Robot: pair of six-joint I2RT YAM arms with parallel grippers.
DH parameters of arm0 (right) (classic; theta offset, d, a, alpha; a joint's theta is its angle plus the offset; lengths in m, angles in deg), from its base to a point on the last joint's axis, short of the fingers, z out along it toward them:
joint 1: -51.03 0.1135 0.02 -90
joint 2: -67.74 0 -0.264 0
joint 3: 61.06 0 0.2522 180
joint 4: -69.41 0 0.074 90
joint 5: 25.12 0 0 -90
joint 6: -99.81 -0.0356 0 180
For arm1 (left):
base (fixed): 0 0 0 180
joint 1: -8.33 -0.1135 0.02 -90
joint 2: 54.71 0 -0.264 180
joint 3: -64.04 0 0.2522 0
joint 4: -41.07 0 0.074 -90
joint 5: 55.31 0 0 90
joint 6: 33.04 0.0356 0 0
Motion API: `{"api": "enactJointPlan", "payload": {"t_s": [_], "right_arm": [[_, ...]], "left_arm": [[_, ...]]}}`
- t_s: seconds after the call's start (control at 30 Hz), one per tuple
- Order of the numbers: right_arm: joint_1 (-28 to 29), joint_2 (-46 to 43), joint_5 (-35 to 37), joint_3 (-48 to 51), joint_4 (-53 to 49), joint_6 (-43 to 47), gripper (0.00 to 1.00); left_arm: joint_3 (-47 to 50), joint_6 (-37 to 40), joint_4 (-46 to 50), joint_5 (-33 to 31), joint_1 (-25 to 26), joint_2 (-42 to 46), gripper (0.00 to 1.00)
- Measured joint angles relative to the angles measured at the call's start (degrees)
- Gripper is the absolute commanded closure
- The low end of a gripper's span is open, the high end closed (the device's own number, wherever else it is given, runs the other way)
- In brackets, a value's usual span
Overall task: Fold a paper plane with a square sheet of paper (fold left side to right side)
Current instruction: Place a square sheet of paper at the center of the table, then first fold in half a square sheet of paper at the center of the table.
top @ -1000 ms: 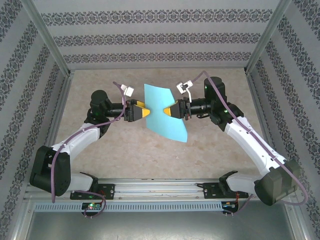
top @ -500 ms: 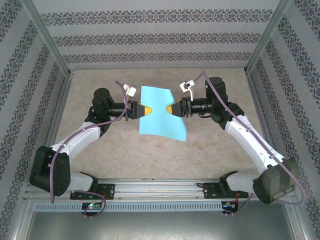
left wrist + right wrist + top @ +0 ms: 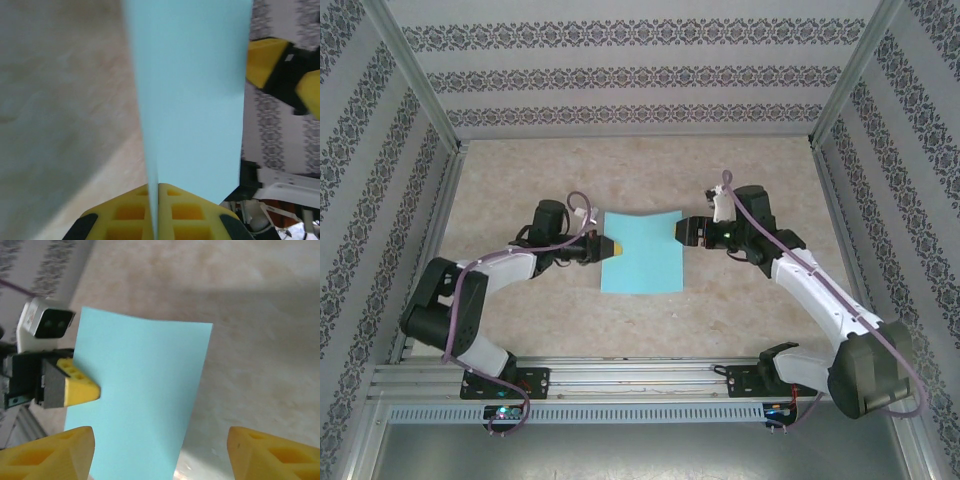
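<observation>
The left pincer (image 3: pixel 610 244) is clenched on the square sheet of paper (image 3: pixel 640 252): in its own wrist view the two yellow pads (image 3: pixel 130 212) are seen pressed together at the left pincer (image 3: pixel 159 200), with the thin edge of the turquoise sheet (image 3: pixel 195 100) pinched in the seam between them. From that seam the sheet is carried straight away from the fingertips as a tall, smooth band. Beyond the sheet's far side, the yellow fingers of the other arm are glimpsed against a patterned wall.

The right pincer (image 3: pixel 682 232) is released. In its wrist view its yellow fingertips (image 3: pixel 55 452) are held wide apart at the right pincer (image 3: pixel 160 452), and nothing is gripped between them. Just ahead of the gap the sheet (image 3: pixel 140 390) is spread, with the near part of its edge reaching in between the open tips. At the sheet's far edge the left pincer (image 3: pixel 75 387) is seen clamped on, with a white wrist camera (image 3: pixel 47 322) mounted just behind it.

From above, the sheet is found between the two pincers, held at the middle of its left edge, while the right pincer is placed near its upper right corner. The sheet is held off the beige table (image 3: pixel 740 180). The table is enclosed by patterned walls (image 3: pixel 620 80)
</observation>
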Motion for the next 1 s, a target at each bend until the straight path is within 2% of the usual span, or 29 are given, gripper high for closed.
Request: {"api": "enactJointPlan", "payload": {"t_s": [0.2,0.47,0.6,0.77,1.0], "right_arm": [[2.10,5.46,5.49,3.45,2.82,-5.64,0.58],[7.41,14.82,7.56,3.80,7.23,-11.67,0.95],[9.42,20.37,7.80,3.82,8.50,-13.92,1.00],[10.78,25.03,8.46,3.80,8.81,-15.41,1.00],[11.13,27.50,9.16,2.84,8.90,-15.76,1.00]], "left_arm": [[0.13,5.25,7.52,-6.36,0.81,-5.64,1.00],[0.13,7.04,9.90,-10.32,0.81,-6.84,1.00],[0.13,7.04,10.51,-11.17,0.81,-6.84,0.99],[0.13,7.02,11.32,-11.39,0.81,-6.84,0.92],[0.04,6.60,11.96,-11.21,0.83,-6.47,0.74]]}}
